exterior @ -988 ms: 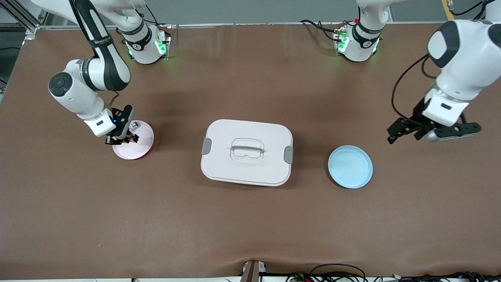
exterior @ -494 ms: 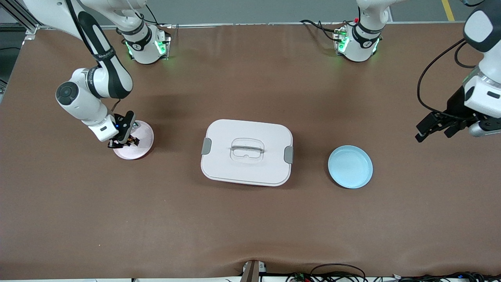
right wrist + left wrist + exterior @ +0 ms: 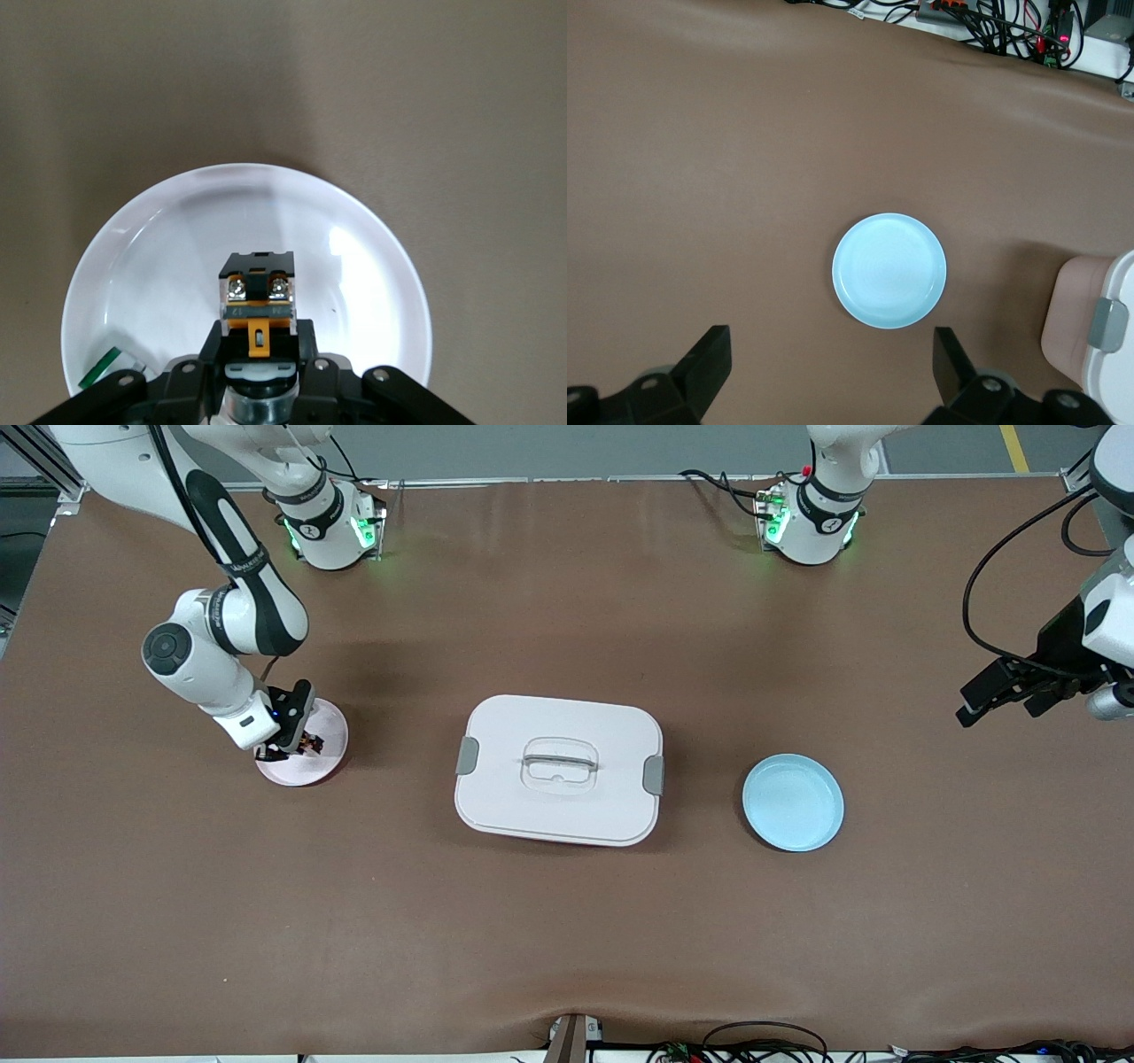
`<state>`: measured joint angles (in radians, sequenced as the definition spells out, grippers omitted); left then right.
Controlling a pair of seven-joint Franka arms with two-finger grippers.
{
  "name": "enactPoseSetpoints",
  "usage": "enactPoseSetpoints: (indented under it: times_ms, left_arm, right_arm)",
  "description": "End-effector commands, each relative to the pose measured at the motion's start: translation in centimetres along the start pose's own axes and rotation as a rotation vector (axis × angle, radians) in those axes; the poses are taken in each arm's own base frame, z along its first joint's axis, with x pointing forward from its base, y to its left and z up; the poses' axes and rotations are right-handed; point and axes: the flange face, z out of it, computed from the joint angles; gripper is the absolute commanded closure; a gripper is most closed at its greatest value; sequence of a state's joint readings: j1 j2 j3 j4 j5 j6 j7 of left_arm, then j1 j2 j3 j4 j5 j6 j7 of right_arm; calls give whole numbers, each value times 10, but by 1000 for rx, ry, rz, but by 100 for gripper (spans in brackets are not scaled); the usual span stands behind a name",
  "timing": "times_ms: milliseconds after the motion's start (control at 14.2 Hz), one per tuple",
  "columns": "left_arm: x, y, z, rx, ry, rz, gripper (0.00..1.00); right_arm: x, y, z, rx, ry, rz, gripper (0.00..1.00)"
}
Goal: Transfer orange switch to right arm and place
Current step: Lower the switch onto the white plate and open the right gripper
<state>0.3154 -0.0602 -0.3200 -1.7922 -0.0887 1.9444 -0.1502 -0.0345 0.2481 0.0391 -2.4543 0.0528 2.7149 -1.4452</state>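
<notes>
The orange switch (image 3: 257, 276), a tiny black block with an orange middle, is pinched at its base between the shut fingers of my right gripper (image 3: 257, 335). It hangs just above the pale pink plate (image 3: 363, 266), near the middle. In the front view that gripper (image 3: 285, 742) is low over the pink plate (image 3: 326, 755) at the right arm's end of the table, and the switch (image 3: 306, 741) shows as a dark speck. My left gripper (image 3: 1001, 693) hangs open and empty over bare table at the left arm's end. In its wrist view the fingers (image 3: 709, 356) stand wide apart.
A white lidded box (image 3: 558, 771) with grey clasps sits mid-table. A light blue plate (image 3: 793, 802) lies between it and the left arm's end, and shows as an empty blue plate (image 3: 889, 270) in the left wrist view. A small green part (image 3: 99, 368) rests at the pink plate's rim.
The left arm has swung outward toward its end of the table, away from the blue plate. The right gripper, still holding the switch, has shifted slightly over the pink plate.
</notes>
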Motion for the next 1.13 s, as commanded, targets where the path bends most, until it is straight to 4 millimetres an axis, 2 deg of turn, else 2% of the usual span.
enactPoseSetpoints:
  times_ms: [0, 282, 424, 494, 635, 1059]
  left_arm:
    - [7, -5, -6, 17, -8, 33, 0]
    - [8, -14, -5, 34, -17, 84, 0]
    - [7, -10, -7, 34, -13, 94, 0]
    - [8, -8, -11, 32, -7, 97, 0]
    - [8, -1, -15, 34, -9, 112, 0]
    - [8, -4, -24, 31, -15, 111, 0]
  right_arm:
    - [-4, 1, 9, 4, -6, -24, 100]
    - [-2, 2, 11, 5, -10, -35, 100]
    - [-3, 4, 10, 2, -10, -20, 100]
    - [-5, 6, 12, 3, -10, -16, 1]
    - [-5, 10, 11, 3, -10, -16, 0]
    - [-1, 18, -2, 67, -17, 10, 0]
